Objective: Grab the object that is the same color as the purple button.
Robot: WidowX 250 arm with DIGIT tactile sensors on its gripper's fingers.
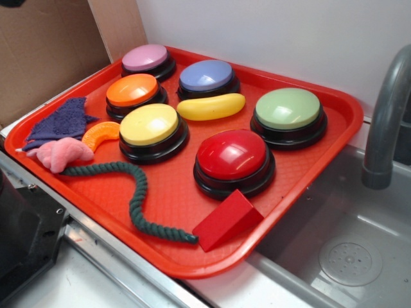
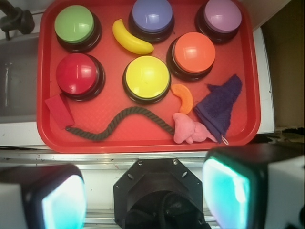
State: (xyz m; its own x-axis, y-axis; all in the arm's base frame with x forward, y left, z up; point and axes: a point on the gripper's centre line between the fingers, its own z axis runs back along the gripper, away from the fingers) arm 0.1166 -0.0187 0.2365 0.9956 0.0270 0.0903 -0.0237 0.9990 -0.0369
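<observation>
Gripper [image 2: 143, 195] poised wide apart above the near edge of a red tray [image 2: 143, 138], with nothing yet in its grasp.

The two pale fingers [image 2: 233, 191] fill the bottom of the wrist view, parted and empty, hanging short of the tray's near rim. The target, a ragged dark purple cloth [image 2: 219, 107], lies untouched in the tray's near corner, touching a pink plush toy [image 2: 188, 130] and just beside an orange curved piece [image 2: 183, 98]. Its colour match, the purple button [image 2: 152, 15] (the pinkish-purple dome, not the blue one), stands at the far row. By the look of it the job has barely begun: reach, descent and grasp all remain.
</observation>
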